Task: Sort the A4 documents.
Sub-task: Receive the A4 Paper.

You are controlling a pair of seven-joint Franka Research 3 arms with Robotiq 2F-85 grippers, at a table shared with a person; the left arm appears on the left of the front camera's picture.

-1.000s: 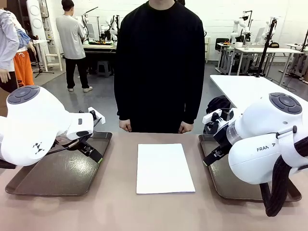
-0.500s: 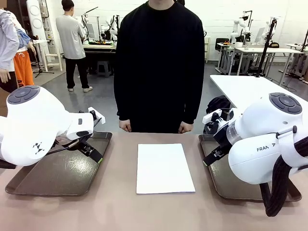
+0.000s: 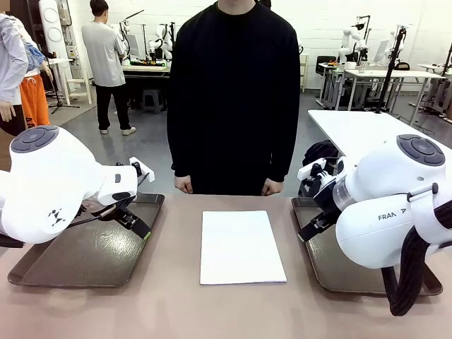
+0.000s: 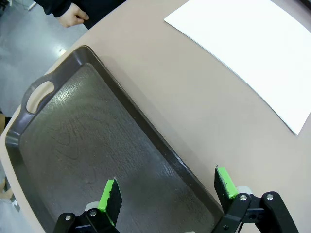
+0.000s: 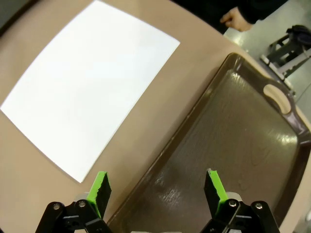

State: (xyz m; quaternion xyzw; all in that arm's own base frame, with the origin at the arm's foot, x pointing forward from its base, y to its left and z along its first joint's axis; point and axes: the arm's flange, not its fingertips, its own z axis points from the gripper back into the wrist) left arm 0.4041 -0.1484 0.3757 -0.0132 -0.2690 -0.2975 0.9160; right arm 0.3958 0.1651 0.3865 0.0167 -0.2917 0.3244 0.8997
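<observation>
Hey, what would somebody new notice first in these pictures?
The white paper lies flat at the middle of the table, between a dark brown left tray and right tray. The left hand and right hand hang open and hold nothing, each by its tray's inner rim. A person in black stands at the far side.
</observation>
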